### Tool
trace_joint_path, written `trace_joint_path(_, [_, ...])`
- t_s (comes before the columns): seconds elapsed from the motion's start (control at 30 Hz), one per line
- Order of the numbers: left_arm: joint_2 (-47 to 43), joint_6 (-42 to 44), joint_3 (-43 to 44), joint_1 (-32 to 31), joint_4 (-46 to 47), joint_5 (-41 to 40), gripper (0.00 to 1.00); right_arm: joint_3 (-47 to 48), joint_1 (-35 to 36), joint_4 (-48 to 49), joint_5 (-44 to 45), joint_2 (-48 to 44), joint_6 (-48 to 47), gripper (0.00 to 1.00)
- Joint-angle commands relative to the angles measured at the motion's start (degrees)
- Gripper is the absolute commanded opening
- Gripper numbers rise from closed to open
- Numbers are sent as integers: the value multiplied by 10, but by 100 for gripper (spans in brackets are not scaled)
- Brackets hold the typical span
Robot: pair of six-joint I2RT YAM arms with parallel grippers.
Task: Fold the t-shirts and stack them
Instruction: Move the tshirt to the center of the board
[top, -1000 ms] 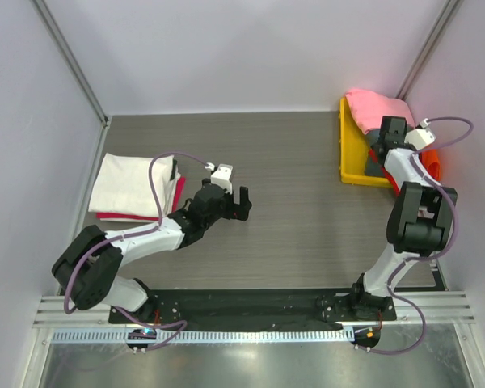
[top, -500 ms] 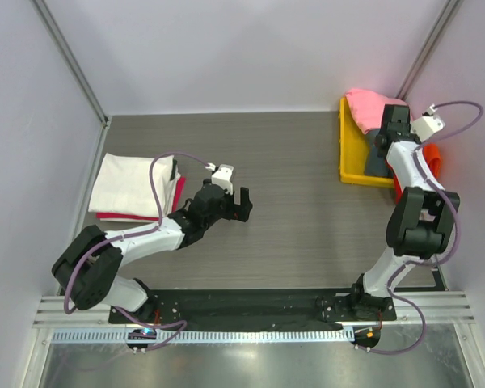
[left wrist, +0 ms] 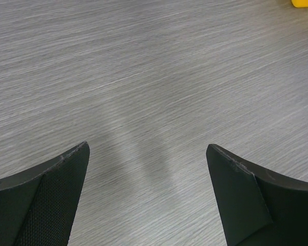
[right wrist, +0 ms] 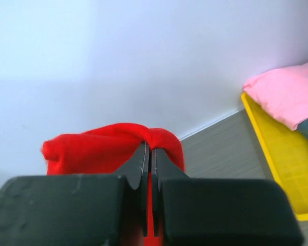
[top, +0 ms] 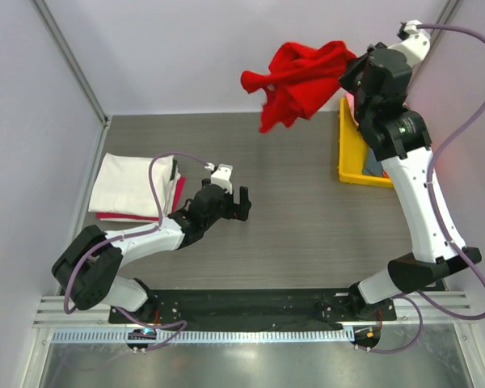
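My right fingers [right wrist: 148,156] pinch the red shirt [top: 299,77]; my left fingers [top: 241,204] are open. Only the top view shows the white shirt [top: 133,184].

Open table [top: 307,186] between folded stack [top: 133,187] and yellow tray [top: 349,153]; red shirt [top: 303,77] hangs above

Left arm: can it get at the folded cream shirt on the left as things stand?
Probably yes. The left tool is open and empty, and the cream shirt lies uncovered close beside that arm, with nothing between them.
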Motion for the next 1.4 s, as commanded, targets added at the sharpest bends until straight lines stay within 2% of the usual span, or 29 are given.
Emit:
trace_joint_path(0.0, [-19, 11, 16, -2, 20, -38, 96, 6, -16, -25, -8, -45, -18, 1])
trace_joint_path(0.03, [-24, 11, 14, -2, 20, -53, 96, -38, -16, -25, -14, -57, -14, 3])
trace_joint_path(0.07, [-27, 11, 10, -2, 20, -61, 96, -68, -16, -24, -26, -78, -8, 9])
trace_joint_path(0.1, [-30, 10, 9, -2, 19, -70, 96, -102, -16, -21, -58, -93, 4, 39])
trace_joint_path(0.13, [-32, 9, 7, -2, 16, -83, 96, -178, -16, -18, -84, -103, 7, 57])
trace_joint_path(0.17, [-38, 7, 5, -2, 12, -101, 96, -215, -16, -16, -108, -112, 7, 72])
trace_joint_path(0.2, [-41, 6, 4, -2, 9, -112, 97, -252, -16, -18, -145, -130, 12, 79])
trace_joint_path(0.33, [-49, 3, 3, -2, 0, -140, 98, -493, -16, 16, -196, -218, 33, 75])
trace_joint_path(0.37, [-51, 3, 3, -2, -1, -139, 98, -527, -17, 23, -205, -237, 38, 70])
trace_joint_path(0.43, [-49, 3, 4, -2, 0, -131, 98, -599, -16, 30, -216, -282, 48, 67])
trace_joint_path(0.53, [-35, 3, 14, -2, -1, -100, 98, -648, -15, 42, -238, -308, 33, 61])
trace_joint_path(0.73, [16, -5, 51, -2, -37, -64, 96, -664, -15, 47, -247, -292, 5, 56])
trace_joint_path(0.8, [30, -21, 69, -2, -70, -61, 90, -661, -16, 48, -248, -280, 2, 52])
trace_joint_path(0.87, [39, -53, 66, -2, -81, -53, 77, -658, -16, 50, -251, -276, 0, 52])
trace_joint_path(0.93, [52, -73, 59, -2, -74, -43, 71, -658, -15, 57, -253, -277, -4, 52])
trace_joint_path(1.07, [99, -114, 89, 4, -109, -29, 63, -665, -15, 72, -261, -287, -12, 52])
trace_joint_path(1.23, [135, -134, 110, 6, -113, 18, 61, -669, -15, 92, -296, -274, -19, 54])
trace_joint_path(1.33, [134, -143, 112, 7, -124, 25, 37, -653, -5, 105, -318, -248, -34, 55])
trace_joint_path(1.37, [129, -147, 106, 6, -129, 21, 15, -643, 1, 105, -316, -222, -46, 54])
